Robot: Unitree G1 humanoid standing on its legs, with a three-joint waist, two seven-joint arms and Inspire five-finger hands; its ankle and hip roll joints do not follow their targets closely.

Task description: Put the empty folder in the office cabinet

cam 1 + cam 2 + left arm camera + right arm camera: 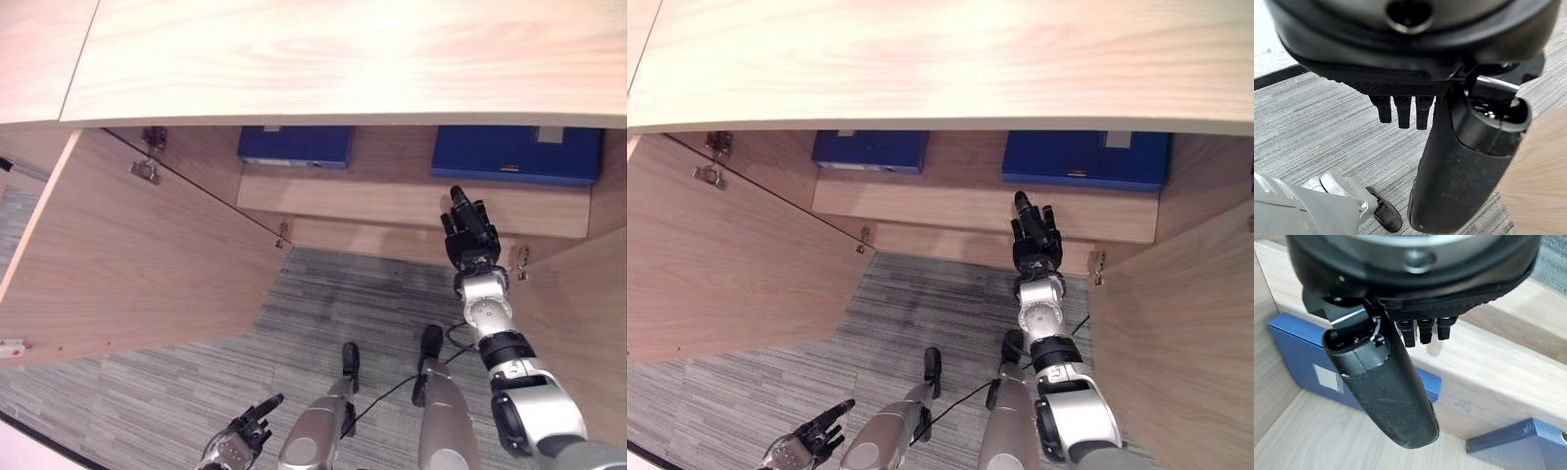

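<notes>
Two blue folders lie flat on the shelf (392, 203) inside the open office cabinet: one on the right (516, 154) and one on the left (296, 145). My right hand (470, 231) reaches up toward the shelf's front edge, just below and left of the right folder, with straight fingers and nothing in it. The right wrist view shows its thumb (1386, 391) in front of a blue folder (1298, 352), and the corner of the other folder (1518, 440). My left hand (243, 434) hangs low over the carpet, relaxed and holding nothing.
The cabinet's wooden top (343, 59) overhangs the shelf. Its left door (127, 255) swings far out to the left, and the right door (578, 313) stands open beside my right arm. Grey striped carpet (323, 304) lies between the doors.
</notes>
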